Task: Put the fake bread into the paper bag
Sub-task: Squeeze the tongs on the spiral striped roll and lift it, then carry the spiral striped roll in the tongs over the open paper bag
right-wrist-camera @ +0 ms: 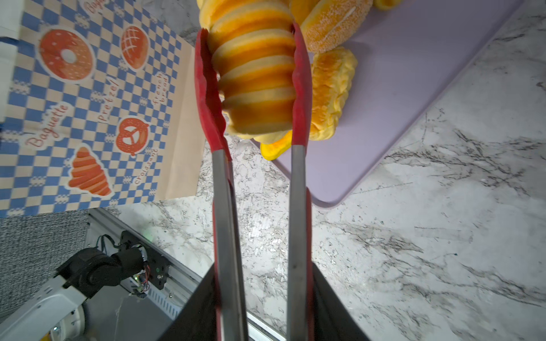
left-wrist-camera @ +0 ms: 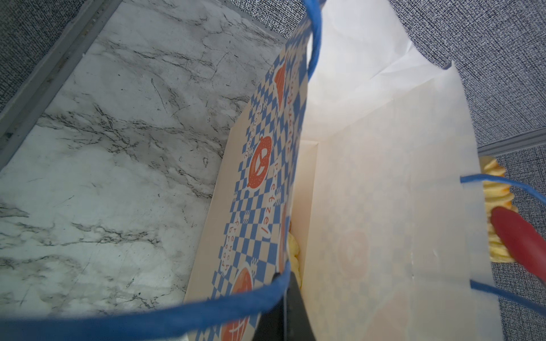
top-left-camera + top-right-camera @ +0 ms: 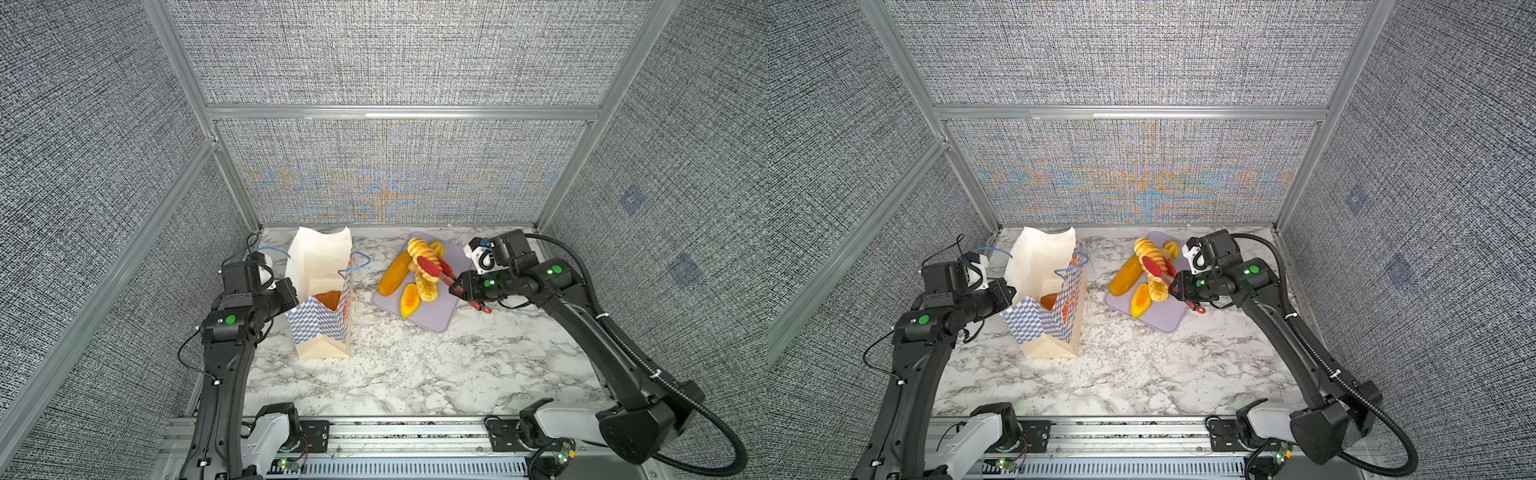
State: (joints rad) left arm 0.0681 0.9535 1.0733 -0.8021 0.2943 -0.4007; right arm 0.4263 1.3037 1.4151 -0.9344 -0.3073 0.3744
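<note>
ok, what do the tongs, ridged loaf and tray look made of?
Tongs: brushed bare metal arms, matte red tips, probably silicone. Ridged loaf: soft foam or rubbery plastic by its smooth, slightly glossy skin; can't tell which. Tray: lavender plastic, probably; flat, matte, rounded corner.

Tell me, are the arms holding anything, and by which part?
Right jaws squeeze the red tongs by their metal handles; the tongs' tips pinch a ridged loaf across its sides. Left jaws pinch the paper bag at its rim.
</note>
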